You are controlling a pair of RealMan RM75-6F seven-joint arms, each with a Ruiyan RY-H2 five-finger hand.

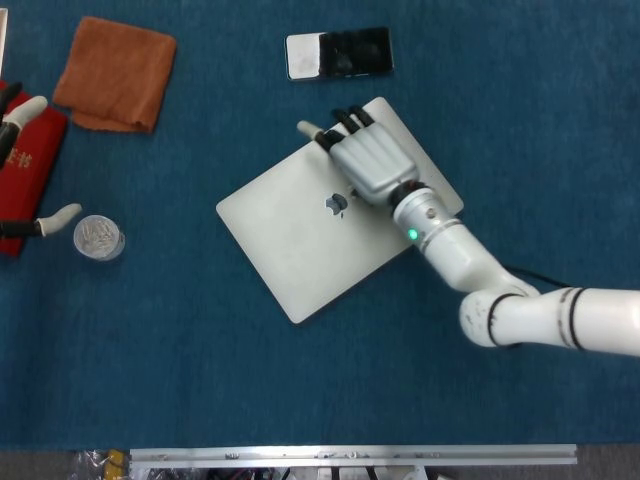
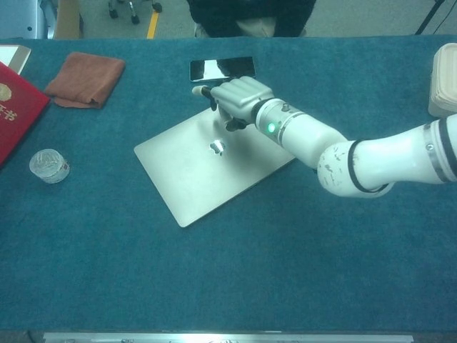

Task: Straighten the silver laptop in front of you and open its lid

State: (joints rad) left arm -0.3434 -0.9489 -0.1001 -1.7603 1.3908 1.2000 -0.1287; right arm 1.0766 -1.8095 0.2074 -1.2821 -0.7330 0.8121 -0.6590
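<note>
Lying skewed on the blue worktop (image 1: 300, 390), the flat silver laptop (image 1: 300, 240) was not yet straightened, its lid unopened. The right hand (image 1: 368, 160) was hovering just above its far edge, fingers (image 2: 214, 93) half curled, nothing grasped; both steps were judged outstanding.

— Condition of the silver laptop (image 1: 300, 235) (image 2: 200, 164)?

— Lid closed and flat on the blue table, dark logo facing up at the centre of the lid.

— Alignment?

— Skewed. It sits diagonally to the table edge, one corner pointing toward the robot, the far corner near the top of the table.
</note>
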